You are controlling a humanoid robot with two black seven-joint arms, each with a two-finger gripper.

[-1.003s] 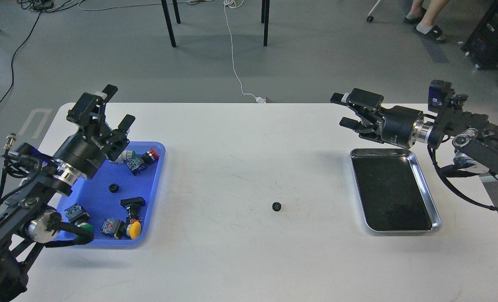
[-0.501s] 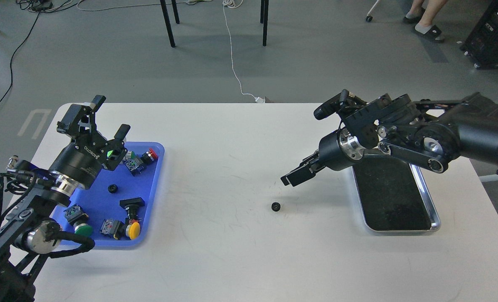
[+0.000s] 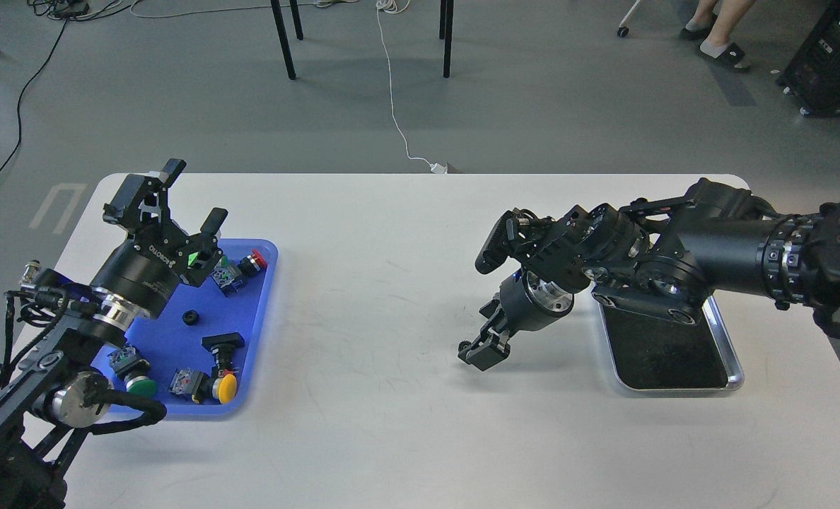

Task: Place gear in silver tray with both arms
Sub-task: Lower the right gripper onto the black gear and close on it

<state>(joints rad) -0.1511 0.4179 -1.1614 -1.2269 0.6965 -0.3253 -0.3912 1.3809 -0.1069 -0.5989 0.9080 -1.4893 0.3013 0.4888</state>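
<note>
A small black gear (image 3: 464, 346) lies on the white table near the middle. My right gripper (image 3: 481, 348) points down right beside it, its fingertips touching or nearly touching the gear's right side; the dark fingers hide how they stand. The silver tray (image 3: 735, 368) lies at the right, holding nothing I can see, partly covered by my right arm. My left gripper (image 3: 192, 195) is open and empty, held above the far edge of the blue tray (image 3: 172, 329).
The blue tray holds several push-button switches with red, green and yellow caps and a second small black gear (image 3: 191, 317). Table legs, cables and a person's feet are on the floor beyond the table.
My right arm has swung left from above the silver tray and come down to the gear on the table. My left gripper has shifted only slightly over the blue tray.
</note>
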